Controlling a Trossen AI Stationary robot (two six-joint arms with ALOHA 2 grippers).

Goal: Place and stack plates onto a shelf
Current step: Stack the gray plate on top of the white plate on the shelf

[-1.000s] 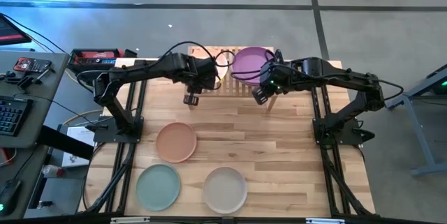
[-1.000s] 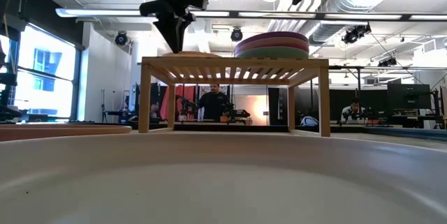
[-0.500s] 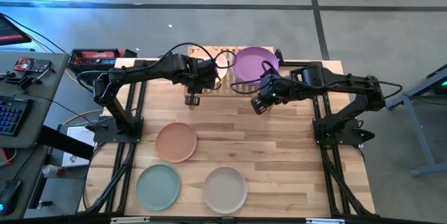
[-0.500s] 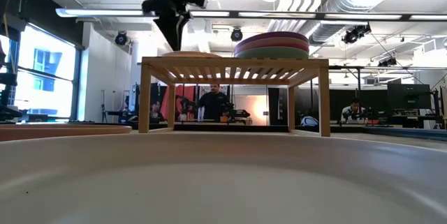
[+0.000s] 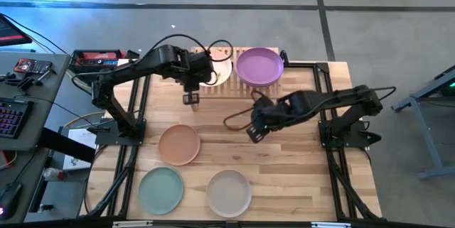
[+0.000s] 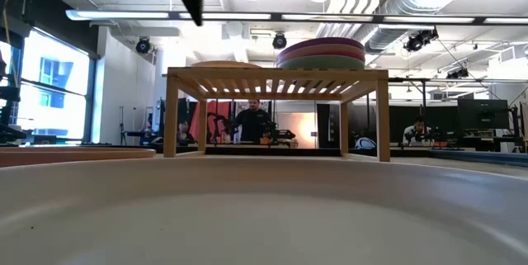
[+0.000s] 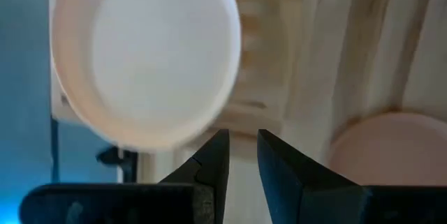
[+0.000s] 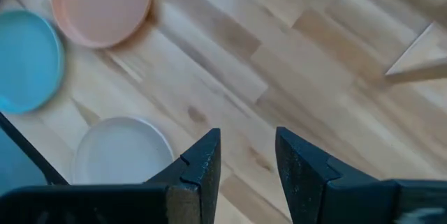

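Observation:
The wooden shelf (image 5: 238, 72) stands at the table's far middle. On its right half lies a stack with the purple plate (image 5: 259, 66) on top; it also shows in the low view (image 6: 320, 52). On its left half lies a pale pink plate (image 7: 143, 56). A peach plate (image 5: 179, 144), a mint plate (image 5: 161, 190) and a beige plate (image 5: 228, 192) lie flat on the table near the front. My left gripper (image 5: 190, 99) hangs above the table just in front of the shelf's left half, narrowly open and empty. My right gripper (image 5: 254, 132) is open and empty over the table's middle.
Bare plank tabletop (image 5: 298, 171) lies right of the three loose plates and between them and the shelf. The arm bases and frame rails (image 5: 341, 132) stand along the left and right edges. People sit at desks in the room behind (image 6: 252, 120).
My right gripper has gone from the shelf's front right toward the table's near edge and a little left, out over the table's middle. My left gripper has risen in front of the shelf's left half. The plates have not moved.

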